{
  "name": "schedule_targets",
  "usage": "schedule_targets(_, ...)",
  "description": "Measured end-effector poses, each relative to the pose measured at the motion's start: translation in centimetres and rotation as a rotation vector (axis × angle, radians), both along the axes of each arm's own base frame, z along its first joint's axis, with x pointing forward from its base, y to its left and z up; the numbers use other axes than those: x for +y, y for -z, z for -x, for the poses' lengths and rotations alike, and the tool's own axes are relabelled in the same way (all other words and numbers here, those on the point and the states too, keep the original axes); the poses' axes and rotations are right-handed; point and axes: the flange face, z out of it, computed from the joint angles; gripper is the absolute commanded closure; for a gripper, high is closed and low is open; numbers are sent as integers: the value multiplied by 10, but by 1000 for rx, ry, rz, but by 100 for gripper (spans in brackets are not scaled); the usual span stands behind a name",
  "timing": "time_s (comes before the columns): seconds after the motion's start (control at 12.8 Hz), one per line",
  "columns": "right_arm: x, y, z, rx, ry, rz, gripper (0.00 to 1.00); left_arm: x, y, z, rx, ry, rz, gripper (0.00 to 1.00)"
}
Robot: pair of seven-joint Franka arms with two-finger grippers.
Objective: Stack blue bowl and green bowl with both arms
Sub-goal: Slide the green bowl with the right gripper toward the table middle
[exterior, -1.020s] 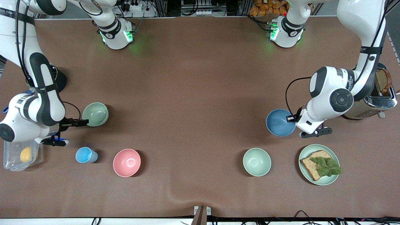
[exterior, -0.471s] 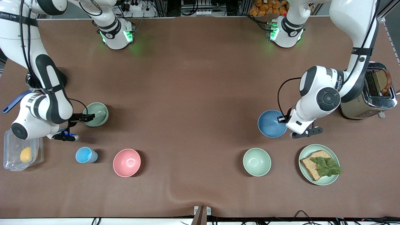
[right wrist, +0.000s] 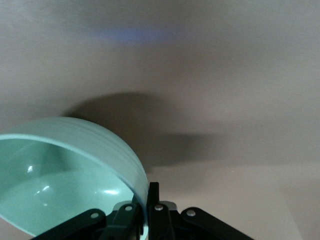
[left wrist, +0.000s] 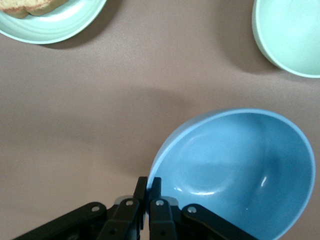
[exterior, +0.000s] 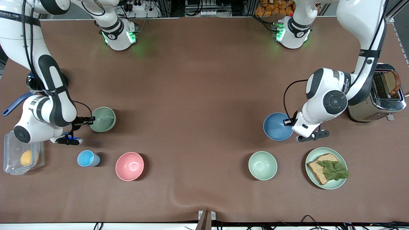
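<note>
The blue bowl hangs tilted above the table near the left arm's end, its rim pinched by my left gripper. In the left wrist view the bowl fills the lower right and the gripper is shut on its rim. The sage green bowl is still on the table near the right arm's end, its rim pinched by my right gripper. In the right wrist view the bowl is held at its rim by the gripper.
A pale mint bowl and a mint plate with bread and lettuce lie nearer the camera than the blue bowl. A pink bowl, a small blue cup and a clear box lie near the right arm's end. A toaster stands beside the left arm's forearm.
Only the blue bowl is held off the table. The blue bowl moved toward the table's middle and tilted. The green bowl moved a little toward the middle.
</note>
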Motion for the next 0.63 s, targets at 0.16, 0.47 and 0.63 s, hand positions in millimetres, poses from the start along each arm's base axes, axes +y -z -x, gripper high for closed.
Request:
schedule_targets(0.16,21,-6,-6,-12,-18,4,100,2,4,0,7,-4,-1,100)
schedule_targets(0.47,69,-29,-18,-43,10,-13,100,1,4,-1,7,-3,-1,100)
schedule_targets(0.63,106,-35,-20,-37,91,-59,100,1,4,-1,6,-3,0,100)
